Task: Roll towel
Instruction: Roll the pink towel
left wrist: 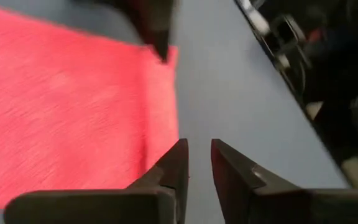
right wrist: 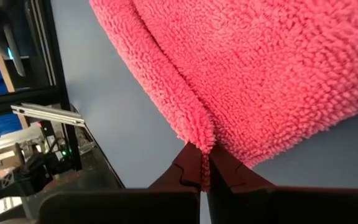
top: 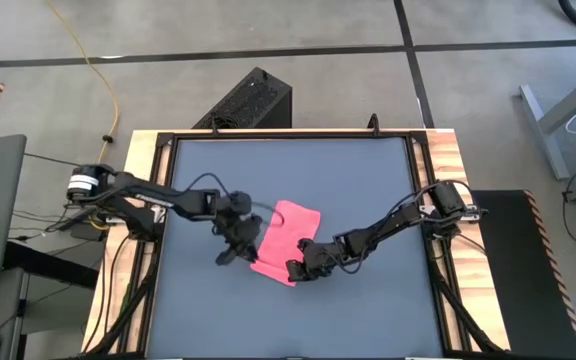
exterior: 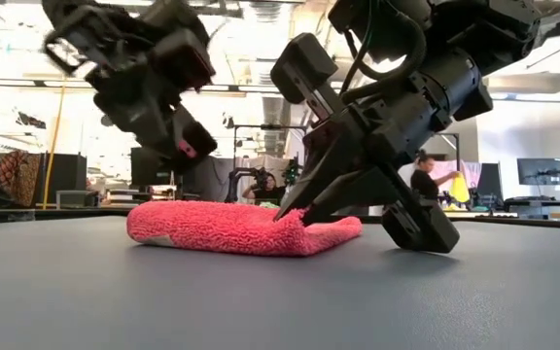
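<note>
Right claw (right wrist: 202,167) is clamped on the near corner of the fluffy bright pink towel (top: 284,240) lying mid dark grey desk (top: 368,190), ready to roll, while left claw (left wrist: 197,163) hovers slightly parted, empty, at the towel's left edge.

The room is bright, with strong white light from the lamps up on the ceiling (exterior: 261,39), which glare in the low view. The dark grey tabletop (top: 368,190) is lit evenly, with only soft, faint shadows. In the left wrist view the small bright pink soft towel (left wrist: 61,112) looks smeared and blurry, but it looks sharp and fuzzy in the right wrist view.
</note>
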Controlling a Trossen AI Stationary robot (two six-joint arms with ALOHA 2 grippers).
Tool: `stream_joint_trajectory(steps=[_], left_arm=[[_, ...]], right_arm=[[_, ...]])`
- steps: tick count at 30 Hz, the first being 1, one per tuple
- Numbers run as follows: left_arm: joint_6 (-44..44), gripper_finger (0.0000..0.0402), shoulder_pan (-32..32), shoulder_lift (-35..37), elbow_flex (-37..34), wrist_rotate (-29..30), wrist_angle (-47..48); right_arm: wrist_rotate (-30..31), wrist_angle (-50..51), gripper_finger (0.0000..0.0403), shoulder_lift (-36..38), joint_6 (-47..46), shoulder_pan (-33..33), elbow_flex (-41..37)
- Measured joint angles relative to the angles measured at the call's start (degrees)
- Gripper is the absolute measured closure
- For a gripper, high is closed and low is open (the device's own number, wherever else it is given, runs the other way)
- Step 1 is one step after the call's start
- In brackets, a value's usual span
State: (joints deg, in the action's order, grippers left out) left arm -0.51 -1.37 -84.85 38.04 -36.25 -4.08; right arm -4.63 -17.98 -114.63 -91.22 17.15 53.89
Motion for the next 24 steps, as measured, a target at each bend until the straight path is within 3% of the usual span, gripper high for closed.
stream_joint_trajectory(steps=[3, 8, 12, 21, 24], left_arm=[[-3.43, 0.0367, 3.71, -3.15, 0.04, 3.50, -1.92], [-0.15, 0.0398, 3.20, -8.49, 0.02, 1.95, -7.31], [0.90, 0.0401, 2.97, -10.88, 0.02, 9.54, -7.24], [1.24, 0.0401, 3.04, -13.72, 0.20, 9.39, -8.15], [1.25, 0.0401, 3.04, -13.72, 0.20, 9.51, -8.29]], right_arm=[[0.25, -0.02, 0.0379, 0.00, -0.31, 0.12, 0.00], [0.45, 0.00, 0.0379, 0.00, -1.04, 0.24, 0.04], [0.45, -0.04, 0.0378, 0.00, -1.22, 0.28, 0.04], [0.43, -0.95, 0.0365, -0.02, 3.31, 0.44, -0.07], [0.99, -0.61, 0.0351, -0.02, 0.64, 0.42, 0.00]])
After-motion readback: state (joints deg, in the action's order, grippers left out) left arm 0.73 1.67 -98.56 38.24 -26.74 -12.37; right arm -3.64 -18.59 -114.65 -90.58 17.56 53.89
